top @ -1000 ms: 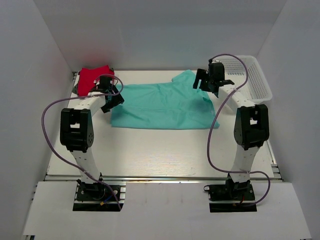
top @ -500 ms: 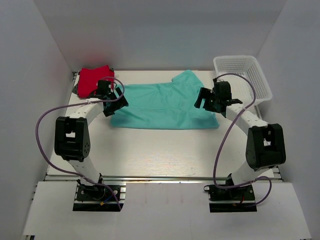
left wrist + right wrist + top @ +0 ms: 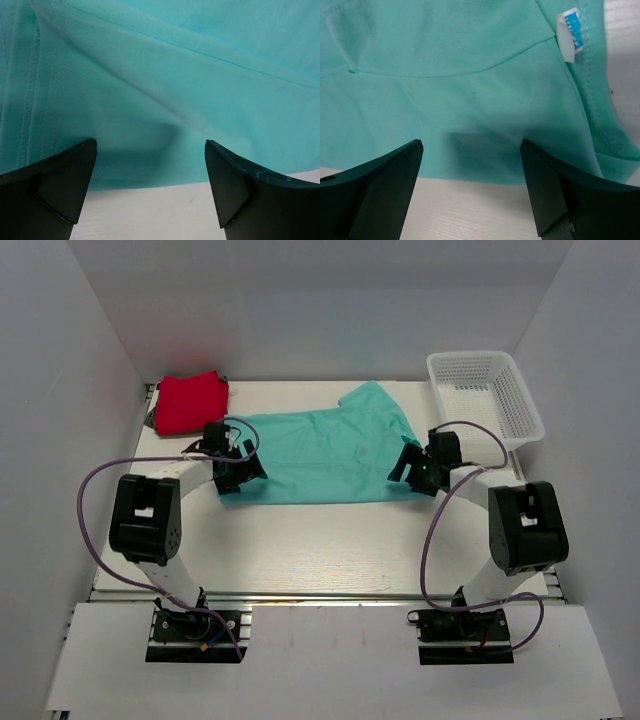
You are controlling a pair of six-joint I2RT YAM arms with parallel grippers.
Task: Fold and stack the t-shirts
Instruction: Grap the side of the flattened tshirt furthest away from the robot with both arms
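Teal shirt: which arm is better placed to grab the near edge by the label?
Right, probably. The open right gripper sits over the shirt's near edge beside the label; the left gripper is at the other end.

From above, the left gripper covers the near left corner of the teal short-sleeved cloth t-shirt and the right gripper covers its near right corner; whether their tips touch the cloth is too small to tell there. In the left wrist view the shirt runs off the top and both sides, in the right wrist view off the top and left. The black fingers are cut by the bottom edge. The print on the small white-and-blue sewn label is too blurred to read
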